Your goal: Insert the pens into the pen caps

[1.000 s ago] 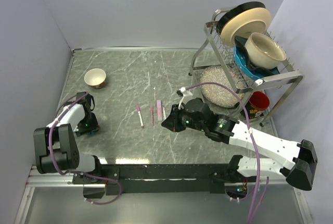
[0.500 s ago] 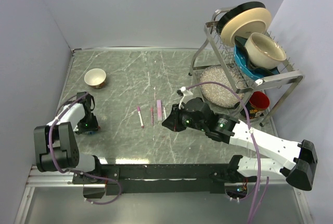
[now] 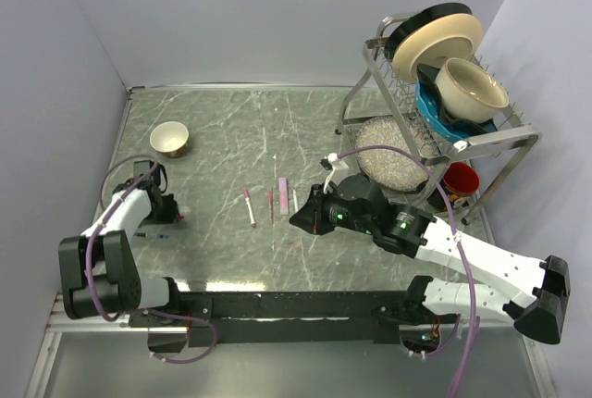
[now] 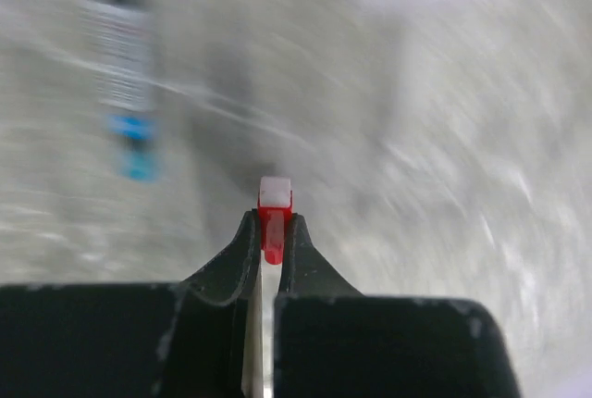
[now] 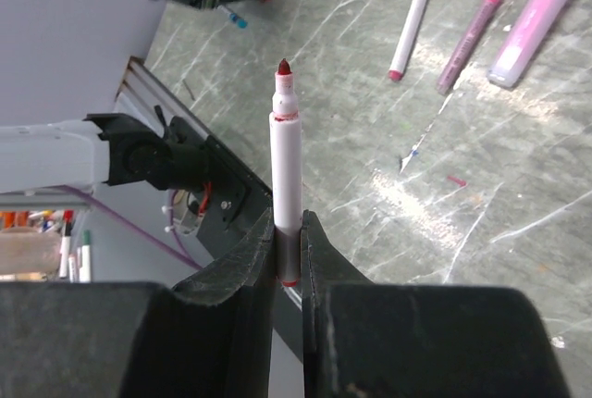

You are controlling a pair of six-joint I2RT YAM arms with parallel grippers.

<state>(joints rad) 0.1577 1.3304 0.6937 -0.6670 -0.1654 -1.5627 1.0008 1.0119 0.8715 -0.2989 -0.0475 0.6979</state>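
Left claw [image 4: 275, 226]: closed tight on a small red cap [image 4: 275, 213] whose white end pokes out past the tips. It sits low, near the left edge of the table [image 3: 222, 130].
Right claw [image 5: 289, 242]: pinched shut on the lower barrel of a red-tipped pen [image 5: 286, 162]. The pen is white-barrelled and uncapped, with its tip pointing away from the claw, over the middle of the table toward the near edge.
Loose pens [image 3: 270, 202]: four lie side by side at the table's middle, just left of the right claw. The right wrist view shows only three, cut off at its top edge.
Blue-ended pen [image 3: 148, 233]: lies flat just beside the left claw, near the left edge.
Hard to make out: the left wrist view is smeared by motion, and the blue-ended pen is only a streak there. Whether the red cap touches the table cannot be told. From above, the cap is just a small red spot at the claw's tips.
Changed: a second ago the left claw stood partly open, over the spot where the blue-ended pen now shows. It has since closed and shifted toward the far edge. The right claw and its pen have barely moved.
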